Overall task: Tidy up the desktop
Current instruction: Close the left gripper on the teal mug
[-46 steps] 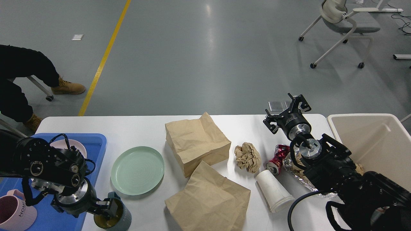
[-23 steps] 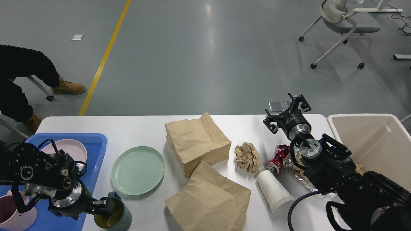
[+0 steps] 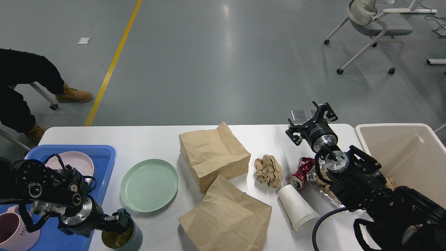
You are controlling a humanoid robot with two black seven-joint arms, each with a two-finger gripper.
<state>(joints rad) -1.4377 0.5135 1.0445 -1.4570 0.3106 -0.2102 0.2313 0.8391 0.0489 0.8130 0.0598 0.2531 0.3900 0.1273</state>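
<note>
The large smooth white rectangular desktop [image 3: 156, 143] fills the lower half of the frame, its near edge cut off by the bottom border and its right end covered by the black right arm.

Much is only partly seen. The left gripper [image 3: 120, 223], at the lower left, sits at the rim of a grey-green cup with a dark brownish inside [image 3: 122, 237], one finger inside the rim; the second finger is hard to make out, so whether it pinches the wall cannot be told. The cup's base runs off the bottom edge. The right gripper [image 3: 315, 116], at the desktop's far right edge, is seen small and dark; its fingers look parted, with nothing between them. A crumpled silver foil wrapper [image 3: 322, 191] is mostly hidden beneath the right arm. A pink mug with lettering [image 3: 14, 235] is cut off at the lower left corner.

Beyond the desktop lies a grey polished floor with a yellow line [image 3: 113, 62] at upper left, a seated person's black trousers and tan boots [image 3: 71, 94] at the left edge, and a wheeled white office chair [image 3: 369, 24] at upper right.

A blue plastic tray [image 3: 104, 157] at the left holds a pale pink plate [image 3: 75, 162] and the mug. A beige plastic bin [image 3: 400, 153] stands at the right; its contents are hidden by the arm. On the bare surface lie a pale green round plate [image 3: 149, 184], two brown paper bags [image 3: 212, 157], a brown crumpled paper ball [image 3: 269, 169], a crushed red can [image 3: 301, 172] and a white paper cup on its side [image 3: 296, 207].
</note>
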